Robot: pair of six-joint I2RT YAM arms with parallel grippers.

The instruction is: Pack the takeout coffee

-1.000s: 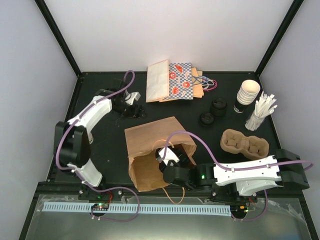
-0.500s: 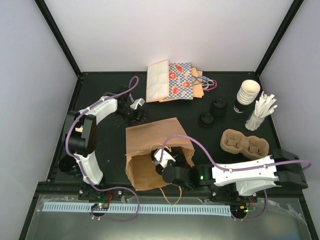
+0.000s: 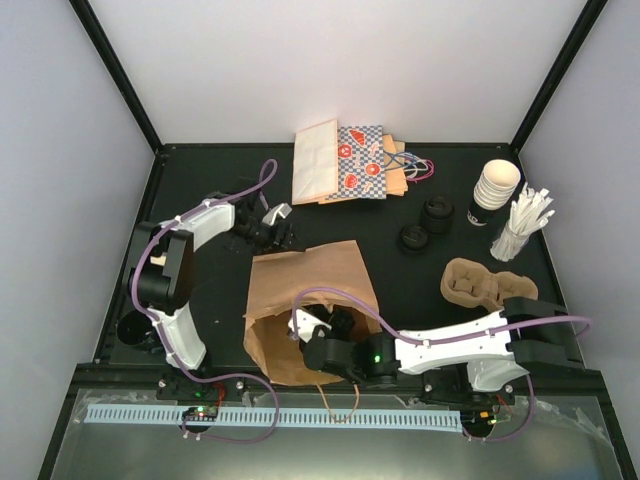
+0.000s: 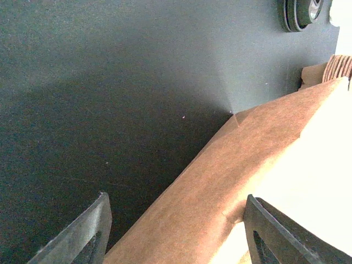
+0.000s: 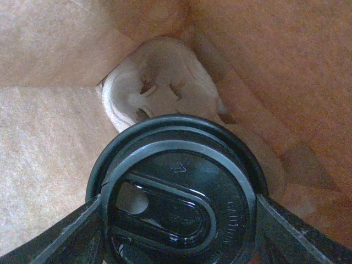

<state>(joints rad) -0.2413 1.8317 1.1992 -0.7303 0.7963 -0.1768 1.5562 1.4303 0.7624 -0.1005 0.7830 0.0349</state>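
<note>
Nearest the arms' bases, the right gripper [image 5: 179, 231] reaches into the mouth of the crumpled brown paper bag [image 3: 300, 280] lying on the black table [image 4: 110, 82]. Its two fingers are clamped on either side of the takeout coffee [image 5: 176, 187] – a small paper cup under a round black plastic lid. So the cup is inside the bag's mouth, carried and not yet set down. From the right wrist, the lid faces back toward the wrist. The cup's long axis therefore seems to run away from the jaws into the bag, more lying over than upright.

Deeper in the bag, straight ahead of the lid, sits a pale moulded-pulp holder [image 5: 159, 93] with slotted cut-outs. That is the relation the coming move turns on: the holder lies beyond the cup along the same line. The right arm alone can reach it, and the cup would probably have to tip base-first toward a pocket. Whether it touches the holder already, I cannot tell.

At the bag's far left corner is the left gripper [image 4: 176, 231]. Its fingers stand apart and astride the paper edge – dark table shows between the left finger and the bag, so it grips nothing yet. It is the farther hand from the cup, placed rather to steady the bag.
</note>
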